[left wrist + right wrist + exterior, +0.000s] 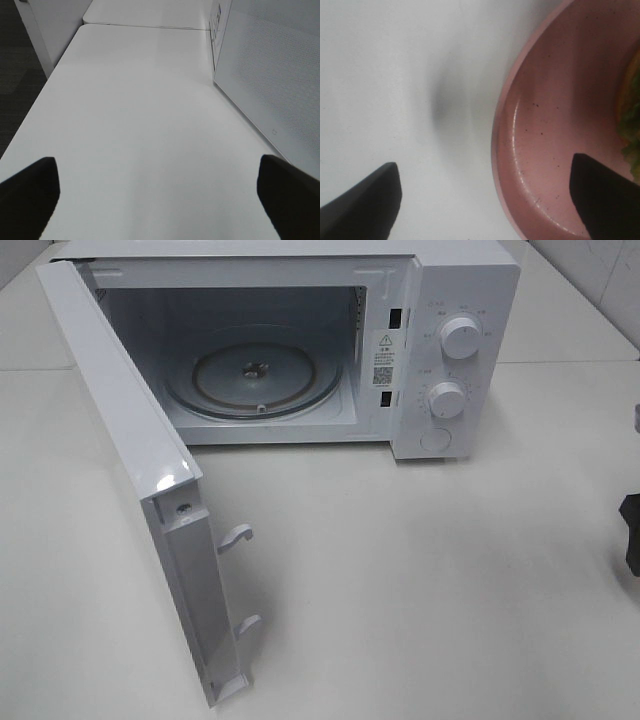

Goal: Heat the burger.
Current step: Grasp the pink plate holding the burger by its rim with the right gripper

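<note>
Step in hand: judged from the open oven and the plate under the right claw, the pickup of the plate that carries the burger.
Burger (632, 105): only a sliver of bun and green filling shows in the right wrist view, on the plate's far side from the bare table; it lies outside the high view, likely past its 3 o'clock edge.
Plate (545, 130): pink, with a raised rim; one finger of the right claw is over its floor, the other over bare table (395, 75), so the rim runs between them.
Right claw (485, 200): spread wide, grasping nothing; whether the fingers touch the plate cannot be told.
Left claw (157, 192): released wide, empty, over bare table beside the door's outer face.
Doing it well: the claw should pinch the rim squarely, lift level and slowly so the burger does not slide, then carry low.
Microwave (470, 300): cavity open, glass turntable (255, 375) bare and ready.
Door (150, 470): swung out toward 7 o'clock, latch hooks jutting into the path; a snag risk.
Open room: broad bare table from the cavity toward 4 o'clock; the plate should come in from there, clear of the door and the cavity's front lip.
</note>
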`<state>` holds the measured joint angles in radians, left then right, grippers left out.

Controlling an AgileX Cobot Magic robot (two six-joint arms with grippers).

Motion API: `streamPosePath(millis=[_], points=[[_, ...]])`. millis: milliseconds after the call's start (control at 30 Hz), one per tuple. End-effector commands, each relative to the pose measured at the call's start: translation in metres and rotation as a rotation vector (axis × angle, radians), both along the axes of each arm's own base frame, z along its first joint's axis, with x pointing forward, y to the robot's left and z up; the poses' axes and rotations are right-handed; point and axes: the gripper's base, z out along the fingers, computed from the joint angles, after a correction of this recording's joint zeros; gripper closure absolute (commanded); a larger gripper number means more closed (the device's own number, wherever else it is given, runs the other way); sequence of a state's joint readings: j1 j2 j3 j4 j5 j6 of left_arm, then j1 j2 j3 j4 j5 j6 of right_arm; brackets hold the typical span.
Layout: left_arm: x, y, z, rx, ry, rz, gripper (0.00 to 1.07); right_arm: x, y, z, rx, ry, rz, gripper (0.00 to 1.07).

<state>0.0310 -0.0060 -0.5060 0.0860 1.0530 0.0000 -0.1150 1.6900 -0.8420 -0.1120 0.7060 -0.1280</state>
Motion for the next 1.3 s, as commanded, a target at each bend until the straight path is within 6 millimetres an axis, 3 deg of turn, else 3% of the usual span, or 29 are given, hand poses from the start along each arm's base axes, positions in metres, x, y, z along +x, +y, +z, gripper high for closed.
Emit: streamPosePath(millis=[33,100,400,733,1033,1067,1167,1233,1267,1300], points=[[-0.002,0.0,0.0,0.003,-0.022,0.005,0.01,0.001,-0.004,-0.006,0.017,0.018,0.015,0.29],[-0.002,0.0,0.0,0.003,-0.022,0.005,0.01,0.002,-0.006,-0.013,0.019,0.033,0.026,0.34],[-0.002,0.0,0.0,0.003,-0.022,0.005,0.01,0.008,-0.012,-0.036,0.026,0.043,0.009,0.32],[-0.002,0.0,0.0,0.003,-0.022,0.005,0.01,0.009,-0.012,-0.05,0.036,0.076,0.004,0.32],[-0.002,0.0,0.0,0.003,-0.022,0.005,0.01,0.009,-0.009,-0.05,0.065,0.07,-0.038,0.36],[-0.002,0.0,0.0,0.003,-0.022,0.005,0.01,0.009,-0.009,-0.05,0.064,0.069,-0.045,0.42],[-0.002,0.0,0.0,0.003,-0.022,0.005,0.01,0.009,-0.009,-0.05,0.064,0.069,-0.045,0.47],[-0.002,0.0,0.0,0.003,-0.022,0.005,0.01,0.009,-0.009,-0.05,0.064,0.069,-0.044,0.76],[-0.002,0.0,0.0,0.003,-0.022,0.005,0.01,0.009,-0.009,-0.05,0.064,0.069,-0.044,0.76],[-0.002,0.0,0.0,0.003,-0.022,0.005,0.01,0.009,-0.009,-0.05,0.064,0.069,-0.044,0.86]])
